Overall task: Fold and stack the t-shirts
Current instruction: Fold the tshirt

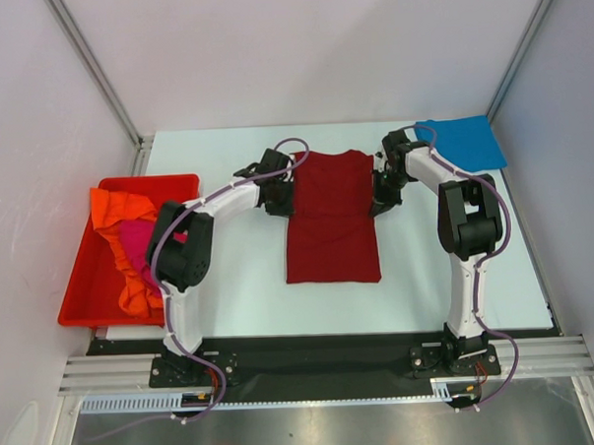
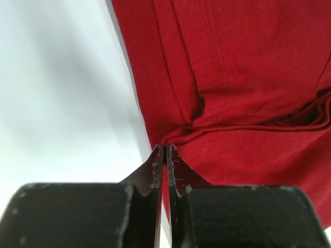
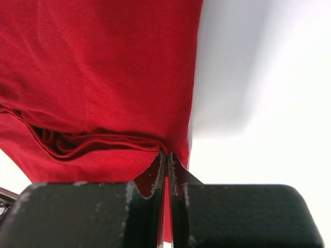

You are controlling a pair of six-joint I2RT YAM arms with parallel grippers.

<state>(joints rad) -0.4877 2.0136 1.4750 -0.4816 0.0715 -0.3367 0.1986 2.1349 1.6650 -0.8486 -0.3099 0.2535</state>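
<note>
The left gripper (image 2: 165,153) is clamped shut. Its two dark fingers (image 2: 154,173) meet tip to tip with a thin sliver of cloth pinched between them: the left edge of the dark red t-shirt (image 2: 243,77), where several folded layers bunch into creases just ahead of the tips. The right gripper (image 3: 166,156) mirrors it, pressed closed on the same shirt's right edge, with red fabric showing in the narrow slit between the fingers and rumpled folds running off to the left of the tips. From above, the two grippers sit on opposite sides of the shirt, about halfway along its length (each on its own side), and a faint crease crosses the cloth between them. The shirt lies in the middle of the white table (image 1: 241,284) as a long, narrow rectangle, flat apart from the pinched edges. At the far right corner of the table, well apart from it, a bright blue t-shirt (image 1: 463,143) lies flat and folded. Beside the table's left edge stands a red plastic bin (image 1: 88,281) holding a crumpled orange t-shirt (image 1: 114,206) with a magenta-pink t-shirt (image 1: 135,237) tangled in the same heap.
</note>
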